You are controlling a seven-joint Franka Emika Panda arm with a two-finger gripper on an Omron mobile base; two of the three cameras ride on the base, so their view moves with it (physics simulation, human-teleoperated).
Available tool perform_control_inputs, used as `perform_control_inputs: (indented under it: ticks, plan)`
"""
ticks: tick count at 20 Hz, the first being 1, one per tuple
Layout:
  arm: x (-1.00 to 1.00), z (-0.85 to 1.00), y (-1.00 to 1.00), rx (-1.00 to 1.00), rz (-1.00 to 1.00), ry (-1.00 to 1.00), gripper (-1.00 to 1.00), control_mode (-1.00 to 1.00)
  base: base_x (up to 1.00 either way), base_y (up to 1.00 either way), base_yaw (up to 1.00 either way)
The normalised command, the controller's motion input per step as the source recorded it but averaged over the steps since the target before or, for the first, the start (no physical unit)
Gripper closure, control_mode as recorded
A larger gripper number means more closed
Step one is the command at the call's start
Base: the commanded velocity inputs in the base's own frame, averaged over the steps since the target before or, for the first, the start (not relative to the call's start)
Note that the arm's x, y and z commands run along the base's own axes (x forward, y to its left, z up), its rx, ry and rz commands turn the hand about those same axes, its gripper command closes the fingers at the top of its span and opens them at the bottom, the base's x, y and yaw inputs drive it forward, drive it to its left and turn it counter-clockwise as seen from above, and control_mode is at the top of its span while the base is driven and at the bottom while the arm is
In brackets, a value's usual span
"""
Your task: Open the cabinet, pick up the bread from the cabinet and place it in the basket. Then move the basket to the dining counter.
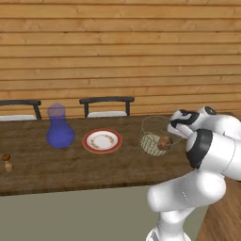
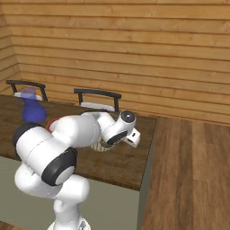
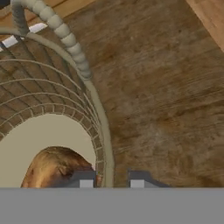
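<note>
The round grey wire-mesh basket (image 1: 156, 136), with the small dark-brown bread loaf (image 3: 52, 168) inside, sits on the dark-brown wood-plank dining counter (image 1: 56, 164), so the gripper (image 3: 111, 181), its jaws slightly parted astride the rim, should open fully and lift straight up.

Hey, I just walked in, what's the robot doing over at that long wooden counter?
The white arm has its tool at the rim of the wire basket, one fingertip inside the rim and one outside it. The basket sits on the dining counter with the bread inside it. The tool is not gripping the rim. A blue vase and a red-rimmed plate also stand on the counter.
</note>
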Motion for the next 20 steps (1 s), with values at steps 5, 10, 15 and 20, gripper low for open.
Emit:
perform_control_inputs:
  ticks: [5, 10, 15, 20]
  plan:
    - [-0.35, 0.31, 0.0, 0.0, 0.05, -0.21, -1.0, -1.0, 0.0, 0.0, 0.0]
    - [-0.48, 0.66, 0.26, 0.0, 0.1, -0.28, -1.0, -1.0, 0.0, 0.0, 0.0]
    - [-0.44, 0.94, 0.59, 0.0, 0.13, -0.22, -1.0, -1.0, 0.0, 0.0, 0.0]
    - [-0.42, 0.99, 0.62, 0.0, 0.13, -0.05, -1.0, -1.0, 0.0, 0.0, 0.0]
